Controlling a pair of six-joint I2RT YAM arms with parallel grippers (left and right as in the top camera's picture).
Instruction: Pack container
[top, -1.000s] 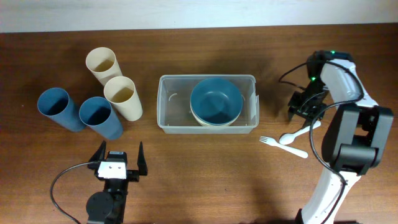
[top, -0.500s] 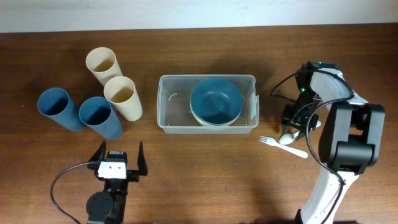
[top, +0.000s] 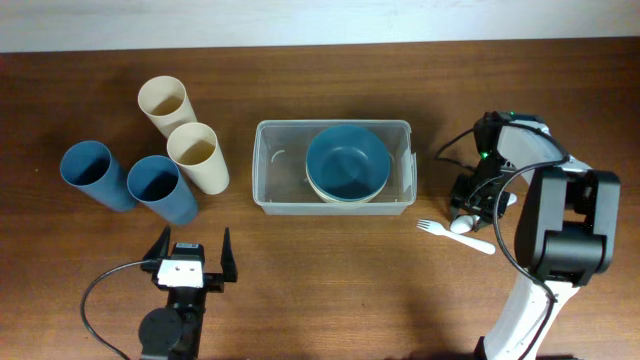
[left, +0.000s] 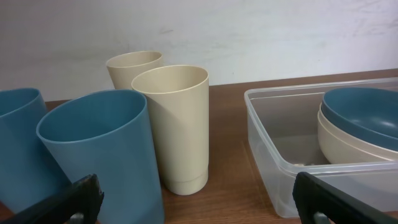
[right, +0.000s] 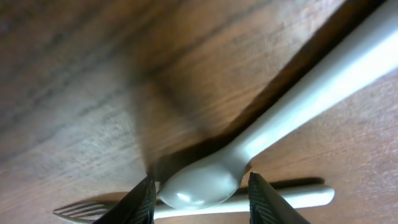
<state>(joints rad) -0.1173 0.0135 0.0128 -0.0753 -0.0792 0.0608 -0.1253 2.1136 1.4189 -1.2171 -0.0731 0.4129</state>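
The clear container (top: 262, 172) stands mid-table and holds a blue bowl (top: 346, 160) nested in a cream bowl (top: 331, 195); the left wrist view shows its near corner (left: 261, 118). To its right a white spoon (top: 461, 223) lies beside a white fork (top: 440, 228). My right gripper (top: 468, 208) is down over the spoon's bowl. In the right wrist view its open fingers (right: 140, 202) stand either side of the spoon bowl (right: 205, 183), with the fork's handle (right: 286, 198) close beside it. My left gripper (top: 193, 248) rests wide open near the front edge, holding nothing.
Two cream cups (top: 165, 105) (top: 197, 155) and two blue cups (top: 92, 175) (top: 160, 188) stand left of the container, just beyond my left gripper (left: 199, 205). The right arm's cable loops close to the container's right end.
My right gripper has moved left and toward the front, from above the spoon's handle down onto its bowl end. The left arm has not moved.
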